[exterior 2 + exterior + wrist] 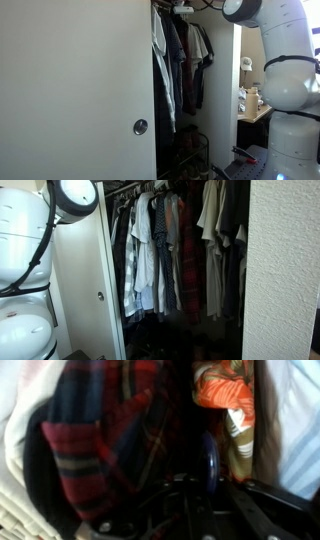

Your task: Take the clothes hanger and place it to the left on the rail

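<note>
In the wrist view a dark blue clothes hanger (208, 460) stands upright between my gripper's (208, 484) dark fingers, which look closed on it. A red plaid shirt (100, 430) hangs to its left and an orange garment (225, 395) to its right. In both exterior views my white arm (72, 194) reaches up to the top of the wardrobe, near the thin dark rail (135, 189), which is crowded with hooks and shirts. The gripper itself is hidden there among the clothes.
Several shirts (150, 250) hang tightly packed along the rail. A white wardrobe door (70, 90) with a round knob (140, 127) stands beside the opening. A pale wall (285, 270) bounds the wardrobe's other side. The arm's white body (290, 90) stands next to a cluttered desk.
</note>
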Tool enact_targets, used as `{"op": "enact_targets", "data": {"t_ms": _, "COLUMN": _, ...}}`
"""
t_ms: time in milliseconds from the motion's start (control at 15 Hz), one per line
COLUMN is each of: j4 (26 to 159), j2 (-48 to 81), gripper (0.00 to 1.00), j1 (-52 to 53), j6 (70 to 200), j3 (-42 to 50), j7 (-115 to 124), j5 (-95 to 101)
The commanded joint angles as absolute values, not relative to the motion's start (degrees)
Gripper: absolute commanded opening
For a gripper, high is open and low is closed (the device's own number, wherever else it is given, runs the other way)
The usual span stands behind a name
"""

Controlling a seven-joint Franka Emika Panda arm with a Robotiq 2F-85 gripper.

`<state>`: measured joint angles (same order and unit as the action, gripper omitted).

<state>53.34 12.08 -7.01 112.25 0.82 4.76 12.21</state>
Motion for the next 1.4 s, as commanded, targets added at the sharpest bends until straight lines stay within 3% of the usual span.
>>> {"op": "enact_targets", "data": {"t_ms": 0, "j4": 55.49, "j2": 10.83, "gripper": 0.03, "j1": -6.81, "j6": 115.05, "j3": 0.78, "j7": 5.29, "j5": 12.57}}
{"op": "enact_targets", "data": {"t_ms": 1333, "j4": 69.74, "j2": 0.88, "gripper": 0.03, "j1": -5.69, "j6": 118.98, "j3": 0.63, "j7": 6.16, "j5": 14.07}}
